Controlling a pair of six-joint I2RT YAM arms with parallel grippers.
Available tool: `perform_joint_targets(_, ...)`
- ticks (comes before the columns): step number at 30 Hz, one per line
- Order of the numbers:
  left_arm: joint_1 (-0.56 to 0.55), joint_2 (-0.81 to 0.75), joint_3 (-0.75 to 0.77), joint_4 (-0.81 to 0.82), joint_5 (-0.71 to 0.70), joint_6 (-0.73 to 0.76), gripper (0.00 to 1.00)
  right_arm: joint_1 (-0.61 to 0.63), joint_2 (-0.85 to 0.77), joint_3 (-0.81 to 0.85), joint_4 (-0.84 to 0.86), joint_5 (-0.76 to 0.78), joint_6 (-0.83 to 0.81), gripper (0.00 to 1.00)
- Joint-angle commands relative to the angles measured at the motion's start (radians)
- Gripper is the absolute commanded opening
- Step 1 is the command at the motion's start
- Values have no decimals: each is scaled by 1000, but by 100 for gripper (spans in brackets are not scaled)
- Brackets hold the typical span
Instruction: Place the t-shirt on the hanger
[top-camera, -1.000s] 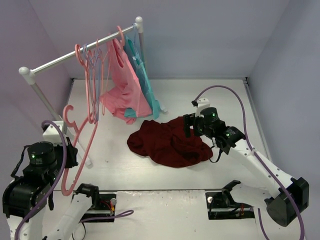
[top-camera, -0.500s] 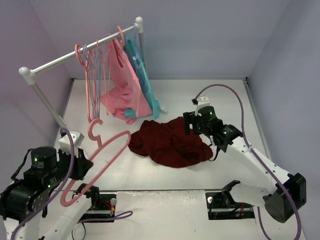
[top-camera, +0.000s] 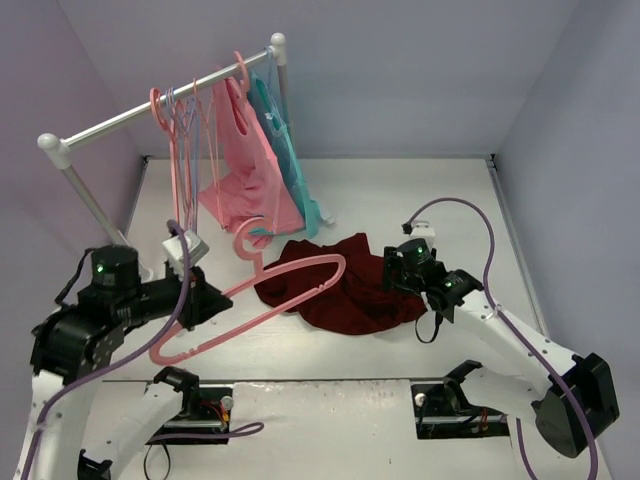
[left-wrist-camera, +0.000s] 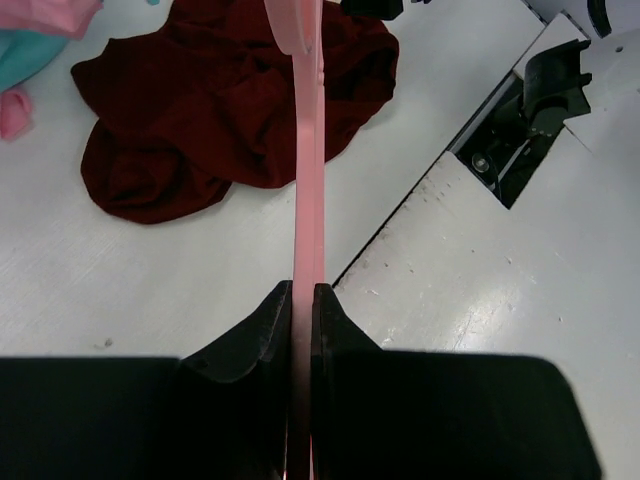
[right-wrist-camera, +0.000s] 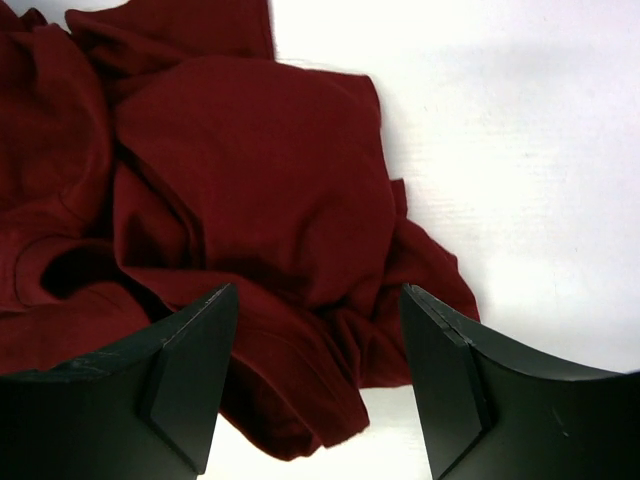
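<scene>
Pale lilac walls (top-camera: 420, 70) are enclosing a white counter (top-camera: 430, 190), and a white garment rail (top-camera: 160, 106) is standing at its far left corner. A pink garment (top-camera: 245, 175) and a teal garment (top-camera: 292, 165) are hanging from that rail, beside some thin lavender hangers (top-camera: 192, 125).

I am holding my left pincer (left-wrist-camera: 302, 290) above the near left part of the counter. Its two dark fingers are pressing tight against the thin salmon-pink hanger (left-wrist-camera: 309, 150), which I am gripping by one end. From the top camera, the hanger is reaching out in the air toward the middle of the counter. Its hook is pointing toward the hem of the pink garment, and its far shoulder is lying over the left edge of the t-shirt (top-camera: 350, 295).

The t-shirt is lying crumpled in a dark maroon heap near the middle of the counter, just in front of the hanging garments.

I am holding my right pincer (right-wrist-camera: 318, 290) directly over the heap's right side. Its jaws are standing apart, with folds of maroon fabric showing between and beneath them. I cannot tell whether the fingertips are touching the cloth, and they are clamping nothing.
</scene>
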Motion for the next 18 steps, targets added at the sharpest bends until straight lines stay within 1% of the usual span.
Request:
perform_joint_targets(1,-64,147,40,188,39,79,0,4,-58,-9,5,41,64,63)
perform_joint_targets(5,-151,244,63,208,-57,167,0,5,-74,-20,-7,16,44,64)
perform_joint_targets(10,-155,318,36,205,-49,234,0,6,-104,-21,-26,-17,45,63)
perform_joint_targets(18,-153,343,21,214,-104,282,0,38,-55,-55,-37,-54,141,63)
